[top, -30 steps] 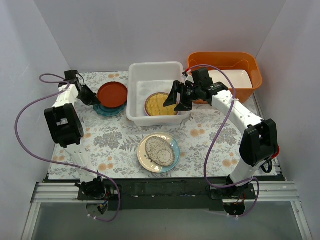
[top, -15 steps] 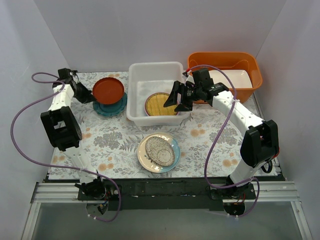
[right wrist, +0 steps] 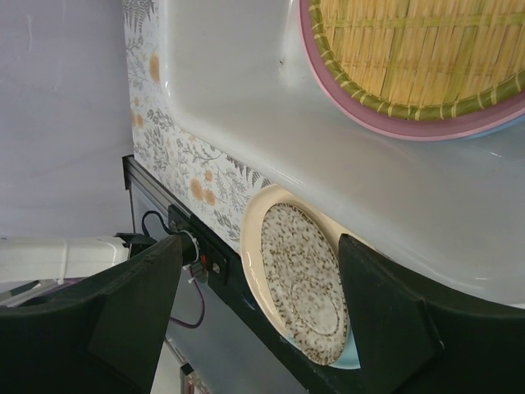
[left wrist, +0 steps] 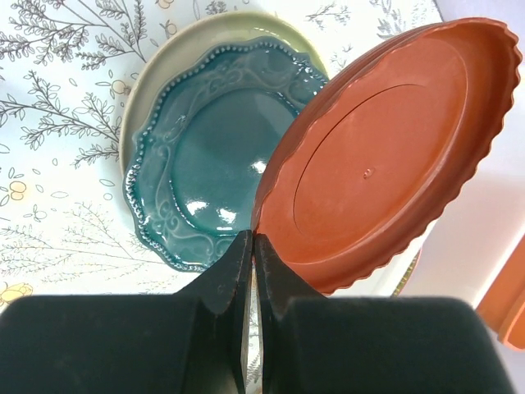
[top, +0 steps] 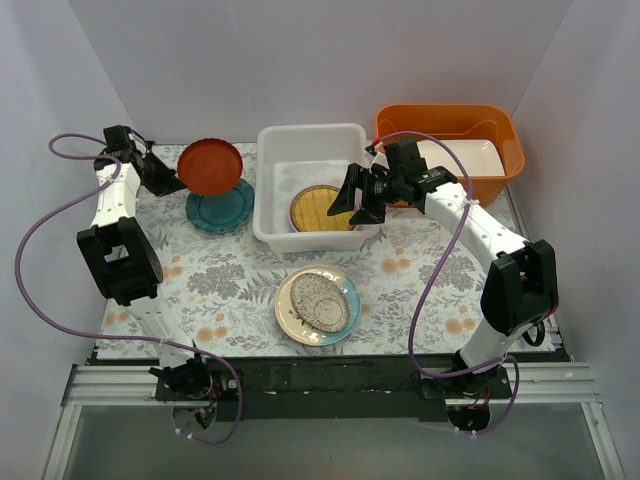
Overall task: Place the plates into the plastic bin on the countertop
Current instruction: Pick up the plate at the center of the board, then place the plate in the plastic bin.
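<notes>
My left gripper (top: 175, 182) is shut on the left rim of the red-brown plate (top: 210, 167) and holds it tilted above the teal plate (top: 221, 208). In the left wrist view my fingertips (left wrist: 253, 243) pinch the red-brown plate's (left wrist: 385, 156) edge, with the teal plate (left wrist: 209, 156) on a cream plate (left wrist: 160, 70) below. My right gripper (top: 353, 203) is open and empty over the front right of the plastic bin (top: 272, 190). The bin holds the woven yellow plate (top: 322, 208) on a pink plate (right wrist: 394, 127). The speckled plate (top: 318, 303) lies on the countertop (top: 230, 285) in front of the bin.
An orange tub (top: 505, 140) with a white rectangular dish (top: 462, 158) stands right of the bin. In the right wrist view (right wrist: 258, 304) the speckled plate (right wrist: 308, 279) sits on a cream plate and a light blue one (right wrist: 349, 359). White walls enclose the back and sides.
My left gripper has lifted the red-brown plate off the teal plate and moved it up and back to the left. The right arm has not moved.
</notes>
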You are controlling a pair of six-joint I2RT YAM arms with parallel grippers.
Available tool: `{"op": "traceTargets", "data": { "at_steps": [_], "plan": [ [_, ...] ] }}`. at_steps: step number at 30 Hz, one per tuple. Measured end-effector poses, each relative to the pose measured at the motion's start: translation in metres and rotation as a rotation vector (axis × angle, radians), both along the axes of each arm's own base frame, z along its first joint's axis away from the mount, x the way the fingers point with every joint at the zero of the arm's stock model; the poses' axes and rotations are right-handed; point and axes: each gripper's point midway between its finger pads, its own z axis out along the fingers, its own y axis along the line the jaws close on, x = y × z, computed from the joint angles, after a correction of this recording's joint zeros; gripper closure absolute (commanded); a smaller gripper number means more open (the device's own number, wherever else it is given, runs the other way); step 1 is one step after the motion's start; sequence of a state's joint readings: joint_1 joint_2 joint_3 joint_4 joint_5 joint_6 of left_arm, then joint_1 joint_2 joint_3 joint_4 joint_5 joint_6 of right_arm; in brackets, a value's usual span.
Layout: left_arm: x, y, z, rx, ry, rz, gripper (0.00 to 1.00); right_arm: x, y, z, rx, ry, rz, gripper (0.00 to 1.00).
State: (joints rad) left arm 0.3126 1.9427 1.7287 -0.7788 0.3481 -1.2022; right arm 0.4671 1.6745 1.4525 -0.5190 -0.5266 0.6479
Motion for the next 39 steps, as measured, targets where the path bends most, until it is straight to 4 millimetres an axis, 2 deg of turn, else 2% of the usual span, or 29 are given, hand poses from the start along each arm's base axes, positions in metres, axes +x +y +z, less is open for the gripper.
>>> {"op": "traceTargets", "data": {
  "at_steps": [12, 25, 29, 39],
  "plan": [
    [0.01, -0.007, 0.033, -0.03, -0.071, -0.039, 1.0, -0.002, -0.001, -0.005, -0.005, 0.01, 0.0, 0.17],
    [0.009, -0.023, 0.035, -0.063, -0.074, -0.082, 1.0, -0.003, -0.001, -0.007, -0.007, 0.013, 0.0, 0.17],
    [0.01, -0.041, 0.038, -0.053, -0.07, -0.117, 1.0, -0.003, -0.002, -0.006, -0.005, 0.011, 0.0, 0.17],
    [0.013, -0.104, 0.047, -0.043, -0.084, -0.241, 1.0, -0.003, -0.002, -0.006, -0.006, 0.01, 0.001, 0.17]
  ]
}}
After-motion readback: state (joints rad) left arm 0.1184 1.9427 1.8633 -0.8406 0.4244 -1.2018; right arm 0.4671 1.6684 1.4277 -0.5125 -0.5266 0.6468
